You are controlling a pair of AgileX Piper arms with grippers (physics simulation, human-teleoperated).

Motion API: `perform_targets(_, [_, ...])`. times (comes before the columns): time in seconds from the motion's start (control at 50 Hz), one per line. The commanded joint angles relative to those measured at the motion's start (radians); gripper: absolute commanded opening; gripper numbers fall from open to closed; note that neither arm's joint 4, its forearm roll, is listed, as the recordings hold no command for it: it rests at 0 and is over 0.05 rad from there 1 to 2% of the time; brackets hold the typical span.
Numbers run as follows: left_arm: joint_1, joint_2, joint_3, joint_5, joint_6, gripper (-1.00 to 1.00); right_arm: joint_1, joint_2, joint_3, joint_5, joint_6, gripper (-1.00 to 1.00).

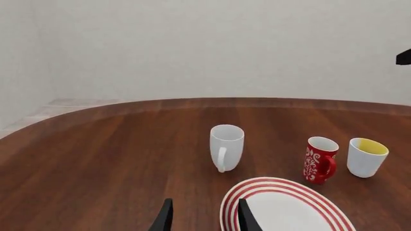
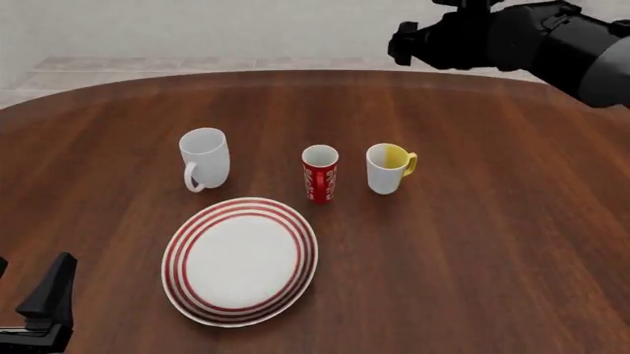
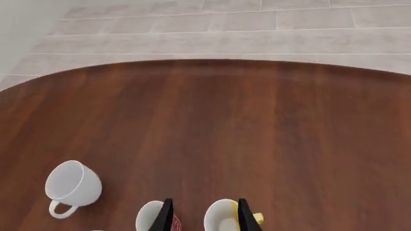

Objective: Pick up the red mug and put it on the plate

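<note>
Red mug (image 2: 320, 174): upright on the wooden table (image 2: 512, 243), middle of a row of three mugs, just beyond the far edge of the plate (image 2: 241, 259), not touching it. White pattern on its side; white inside.
Plate: flat on the table, nearer the arms than the mugs, bare white centre inside red rings.
White mug (image 2: 203, 158): left of the red mug and apart from it, handle turned toward the camera.
Yellow-lined mug (image 2: 389, 168): just right of the red mug, handle pointing right.
Left gripper (image 1: 204, 216): fingers apart with nothing between them; low, near the table's near-left corner, and one finger overlaps the plate's rim in its wrist view.
Right gripper (image 3: 204, 215): fingers parted and empty, high above the mug row; arm body at the front view's upper right.
Front view only: the whole plate and all three mugs in one line.
Front and left wrist views: the red mug's handle, on the side facing those cameras.
Right wrist view only: the mugs from above, red and yellow-lined mug rims cut off at the frame edge beside its fingers.
</note>
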State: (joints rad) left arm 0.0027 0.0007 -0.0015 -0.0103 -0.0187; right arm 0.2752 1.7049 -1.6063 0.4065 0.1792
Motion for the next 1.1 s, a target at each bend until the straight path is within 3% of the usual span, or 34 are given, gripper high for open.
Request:
perform_targets(0.02, [0.002,0.0,0.001,-0.002,-0.007,1.0,0.042,0.156,-0.146,0.026,0.073,1.0])
perform_targets(0.3, [0.005,0.0,0.001,-0.004,-0.017,1.0,0.053,0.272,-0.24,0.056,0.07,1.0])
perform_targets(0.36, [0.003,0.0,0.001,-0.005,-0.017,1.0,0.069,0.299,-0.247,0.057,0.094,1.0])
perform_targets(0.7, [0.005,-0.001,0.001,-0.011,-0.02,1.0,0.083,0.233,-0.031,-0.039,0.109,1.0])
perform_targets(1.1, [0.007,0.0,0.0,-0.014,-0.022,1.0,0.146,0.243,0.031,-0.072,0.08,1.0])
